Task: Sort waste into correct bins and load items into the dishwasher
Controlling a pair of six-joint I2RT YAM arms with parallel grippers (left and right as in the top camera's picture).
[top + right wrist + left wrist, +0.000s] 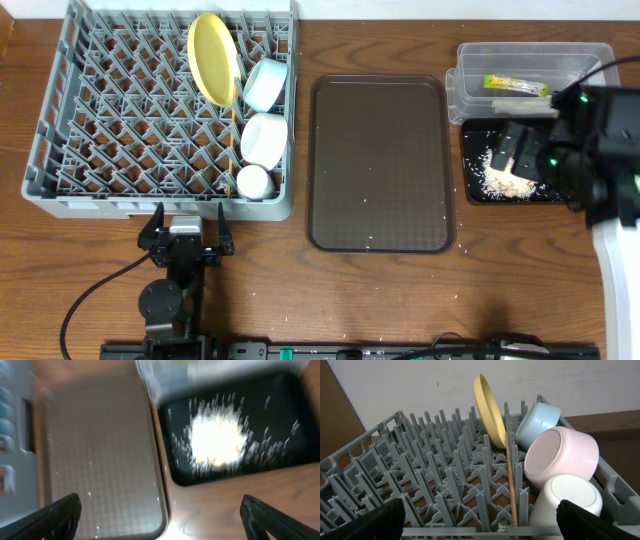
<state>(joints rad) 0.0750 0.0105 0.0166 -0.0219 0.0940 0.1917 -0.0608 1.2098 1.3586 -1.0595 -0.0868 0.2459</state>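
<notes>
Holding, left gripper (pixel 190 214): jaws spread wide and gripping nothing, hovering just in front of the near wall of the dish rack (pixel 60 200). Holding, right gripper (pixel 162 517): jaws likewise spread and carrying nothing, hanging over the black tray (pixel 475 165). Rack contents, all along its right side: the yellow plate (pixel 214 58) is standing on edge between pegs, the light-blue bowl (pixel 265 84) is lying tipped just beside it, the white bowl (pixel 265 138) and the small cup (pixel 253 181) are sitting below that, and the chopsticks (pixel 232 150) are running lengthwise past them. Waste: the rice (pixel 505 178) is lying heaped in the black tray, and the yellow-green packet (pixel 515 84) is lying in the clear tub (pixel 530 50). Brown tray (pixel 380 160): carrying only a few stray grains. My judgement: the sorting is looking all but finished, so I am planning to lift my right arm straight up, jaws wide, without brushing the heap or nudging either bin, and then to check for loose grains. Hard to make out: my right wrist view is blurring badly, my own arm is covering part of the black tray from above, and I cannot tell whether the pale strip under the packet is the paper wrapper.
</notes>
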